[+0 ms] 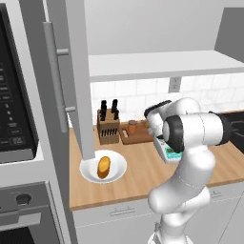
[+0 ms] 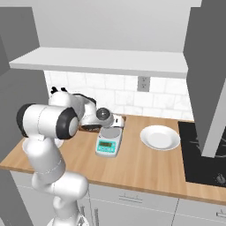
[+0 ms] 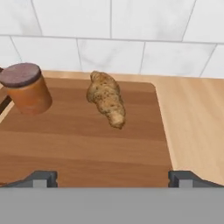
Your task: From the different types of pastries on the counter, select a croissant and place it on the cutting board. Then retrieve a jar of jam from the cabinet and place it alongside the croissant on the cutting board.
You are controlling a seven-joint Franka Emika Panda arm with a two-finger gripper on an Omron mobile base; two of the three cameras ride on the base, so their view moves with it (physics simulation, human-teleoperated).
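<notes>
Two items on board [image 3: 87,144]: jar [image 3: 26,89] upright beside croissant [image 3: 106,98], apart, as task asks. Gripper [image 3: 111,179] jaws spread wide, empty, nothing between. Placement looks complete.

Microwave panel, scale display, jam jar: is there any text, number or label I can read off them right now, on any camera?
Microwave control panel: rows of small pale marks, too blurred to read.
Kitchen scale display: a dark strip on the green front, no digits legible.
Jar of jam: plain lid and side, no label.
Croissant, cutting board: none.
Nothing readable anywhere.
</notes>
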